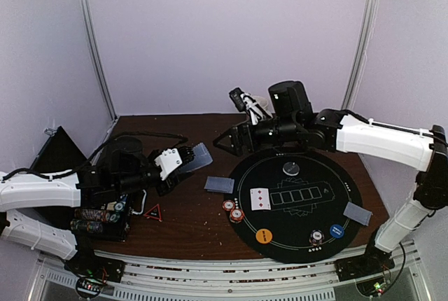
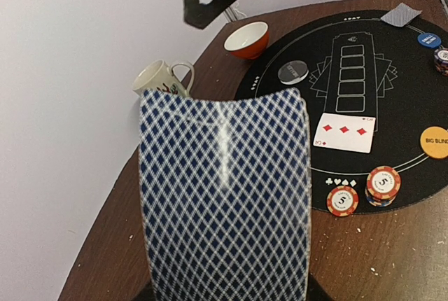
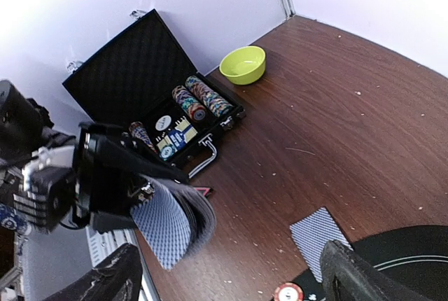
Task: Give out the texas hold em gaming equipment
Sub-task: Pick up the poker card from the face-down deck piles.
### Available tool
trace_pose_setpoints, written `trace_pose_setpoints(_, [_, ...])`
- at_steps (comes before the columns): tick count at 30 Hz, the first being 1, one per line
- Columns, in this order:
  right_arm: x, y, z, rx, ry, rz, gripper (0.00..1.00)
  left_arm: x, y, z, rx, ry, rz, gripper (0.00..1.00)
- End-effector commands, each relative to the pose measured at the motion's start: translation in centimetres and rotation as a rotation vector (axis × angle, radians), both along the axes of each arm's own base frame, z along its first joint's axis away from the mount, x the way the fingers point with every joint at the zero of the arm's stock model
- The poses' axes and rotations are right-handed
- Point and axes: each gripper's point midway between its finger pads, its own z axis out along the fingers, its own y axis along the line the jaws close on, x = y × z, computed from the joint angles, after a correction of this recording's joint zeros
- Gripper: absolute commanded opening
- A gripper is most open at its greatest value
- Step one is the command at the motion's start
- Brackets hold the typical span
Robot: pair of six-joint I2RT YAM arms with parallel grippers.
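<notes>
Holds a bowed deck of cards clamped in the left gripper, raised over the bench left of the black mat. Has the right gripper released, fingers spread wide, above the mat's far-left edge. Finds one face-down card on bare wood just beside the mat, a second face-down card at its right rim, a face-up three of diamonds near the middle, red-and-white chips at the left rim, seemingly short stacks, plus a clear-grey button, orange button and blue button on the mat.
</notes>
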Motion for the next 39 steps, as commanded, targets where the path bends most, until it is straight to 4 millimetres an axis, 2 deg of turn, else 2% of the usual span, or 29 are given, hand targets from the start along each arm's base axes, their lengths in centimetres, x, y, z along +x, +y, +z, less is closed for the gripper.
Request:
trace_pose_setpoints(1, [-0.1,3.2,1.1,0.010,0.085,0.023,0.90,0.3,-0.5,1.8,-0.054,-0.040,-0.003,0.41])
trace_pose_setpoints(5, [-0.5,4.8,0.4,-0.037,0.066,0.050,0.90,0.3,-0.4,2.0,-0.058,-0.040,-0.003,0.41])
trace_pose_setpoints(8, [-0.2,5.1,-0.8,-0.116,0.052,0.045,0.89,0.3,-0.4,1.9,-0.057,-0.041,-0.001,0.41])
trace_pose_setpoints(13, [-1.1,5.7,-2.3,-0.192,0.005,0.092,0.88,0.3,-0.5,1.8,-0.056,-0.039,-0.004,0.41])
trace_pose_setpoints(16, [-0.4,5.5,-3.5,-0.254,0.002,0.059,0.85,0.3,-0.5,1.8,-0.056,-0.039,-0.005,0.41])
trace_pose_setpoints(22, [0.9,4.4,-3.2,-0.309,-0.029,-0.014,0.68,0.3,-0.4,1.9,-0.060,-0.043,-0.003,0.41])
trace_pose_setpoints(29, [0.9,3.8,-2.4,-0.327,-0.041,-0.026,0.45,0.2,-0.4,2.0,-0.062,-0.044,-0.003,0.40])
trace_pose_setpoints(34, [0.0,3.6,-1.2,-0.313,-0.041,0.011,0.24,0.3,-0.4,2.1,-0.063,-0.045,-0.003,0.41])
trace_pose_setpoints(39, [-0.5,2.3,0.1,-0.333,-0.069,0.011,0.00,0.3,-0.4,2.0,-0.063,-0.044,-0.003,0.41])
